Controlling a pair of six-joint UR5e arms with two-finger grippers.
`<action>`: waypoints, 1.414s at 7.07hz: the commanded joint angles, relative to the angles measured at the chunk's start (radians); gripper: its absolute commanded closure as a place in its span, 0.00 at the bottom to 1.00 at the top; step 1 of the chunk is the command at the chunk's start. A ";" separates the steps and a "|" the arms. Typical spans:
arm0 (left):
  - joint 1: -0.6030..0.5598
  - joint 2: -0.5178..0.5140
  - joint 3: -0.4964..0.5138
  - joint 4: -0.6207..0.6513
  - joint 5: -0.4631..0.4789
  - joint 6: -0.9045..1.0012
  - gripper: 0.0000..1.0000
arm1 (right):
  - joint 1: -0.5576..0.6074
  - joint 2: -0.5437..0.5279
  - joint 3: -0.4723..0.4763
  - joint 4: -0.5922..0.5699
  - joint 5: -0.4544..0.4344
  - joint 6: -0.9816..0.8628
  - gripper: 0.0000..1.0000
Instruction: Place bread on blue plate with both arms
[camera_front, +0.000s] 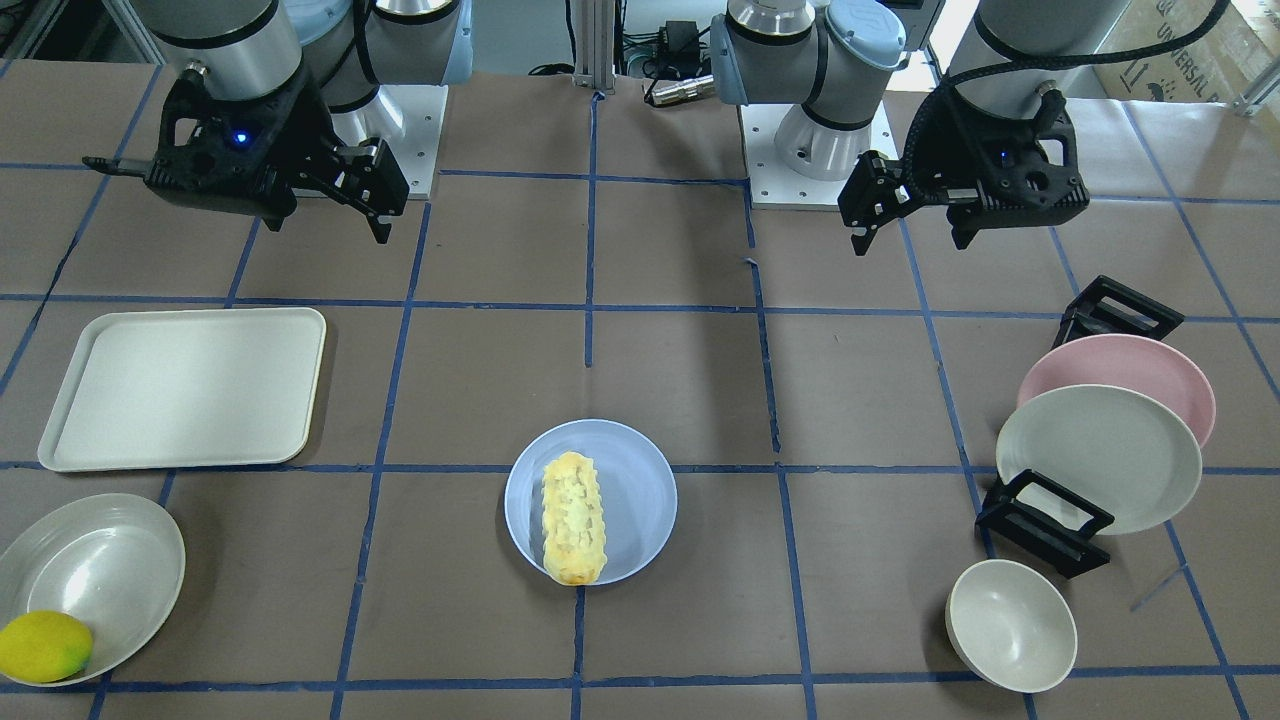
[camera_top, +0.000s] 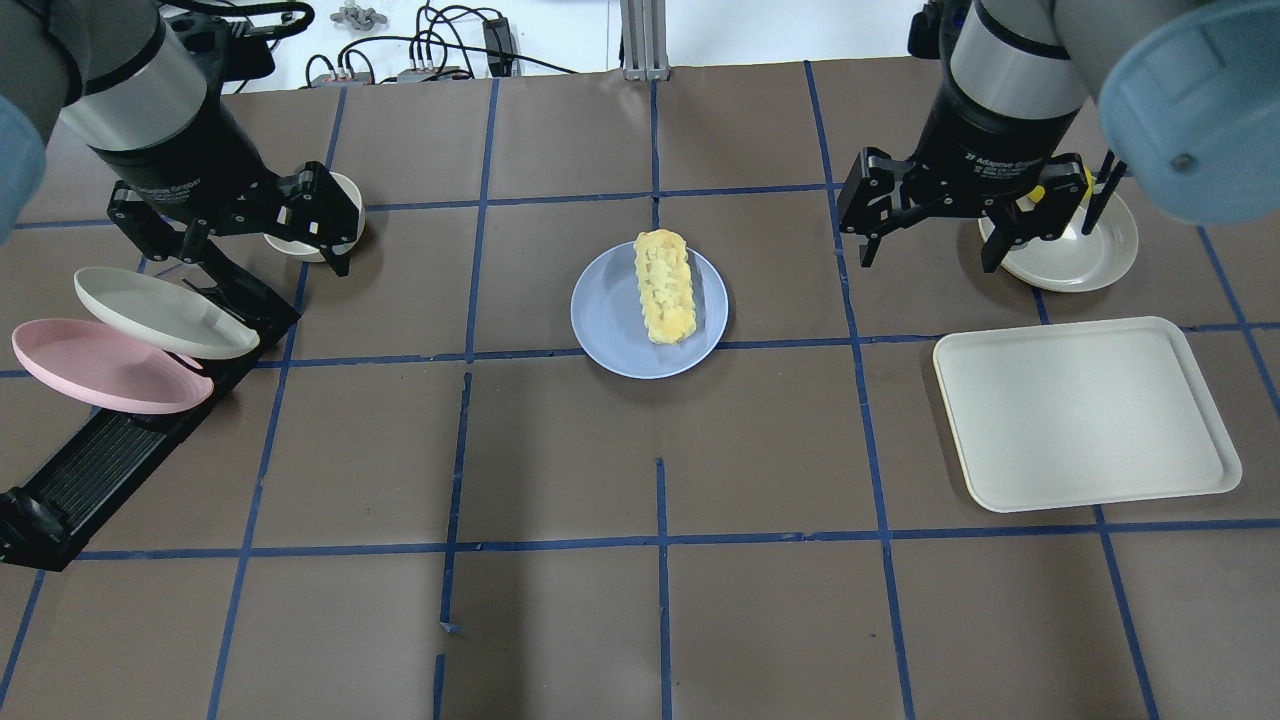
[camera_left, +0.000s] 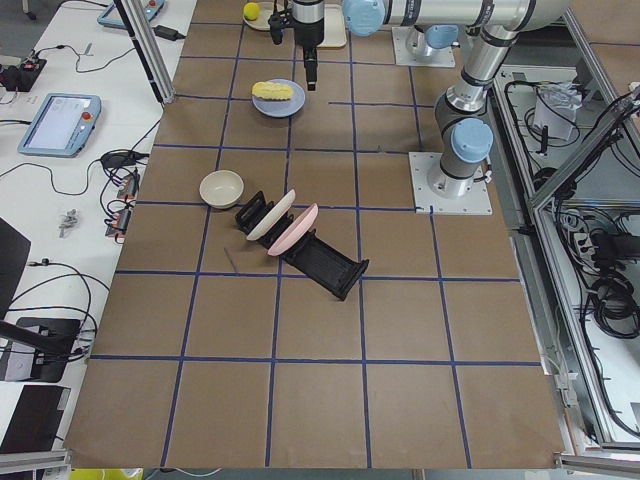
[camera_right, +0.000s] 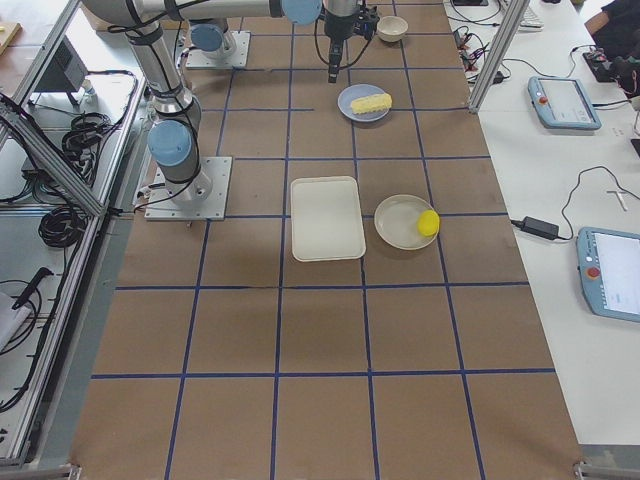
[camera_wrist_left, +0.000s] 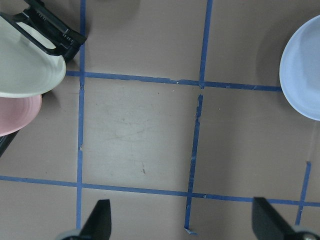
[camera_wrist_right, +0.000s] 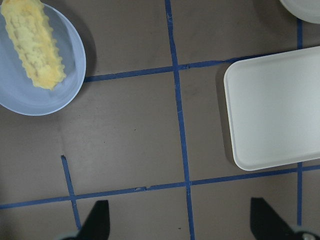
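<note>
The bread (camera_front: 573, 517), a pale-yellow bumpy loaf, lies lengthwise on the blue plate (camera_front: 640, 485) in the middle of the table. It also shows in the overhead view (camera_top: 664, 286), on the plate (camera_top: 605, 320), and in the right wrist view (camera_wrist_right: 32, 42). My left gripper (camera_top: 255, 255) is open and empty, raised well to the plate's left. My right gripper (camera_top: 928, 255) is open and empty, raised well to the plate's right. Both fingers of each gripper show wide apart in the wrist views (camera_wrist_left: 97, 220) (camera_wrist_right: 95, 220).
A white tray (camera_top: 1085, 410) lies on the robot's right, with a cream dish (camera_front: 110, 560) holding a lemon (camera_front: 45, 645) beyond it. On the robot's left a black rack (camera_top: 120, 440) holds a pink plate (camera_top: 100, 365) and a cream plate (camera_top: 160, 310). A small bowl (camera_front: 1010, 625) stands beside it.
</note>
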 joint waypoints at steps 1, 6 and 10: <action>-0.007 0.010 -0.012 0.002 0.002 0.002 0.00 | 0.003 -0.020 0.042 -0.078 -0.003 0.003 0.00; -0.007 0.008 -0.014 0.005 0.001 0.002 0.00 | 0.001 -0.013 0.039 -0.078 0.009 -0.007 0.00; -0.007 0.010 -0.014 0.007 0.001 0.002 0.00 | 0.001 -0.012 0.033 -0.078 0.011 -0.007 0.00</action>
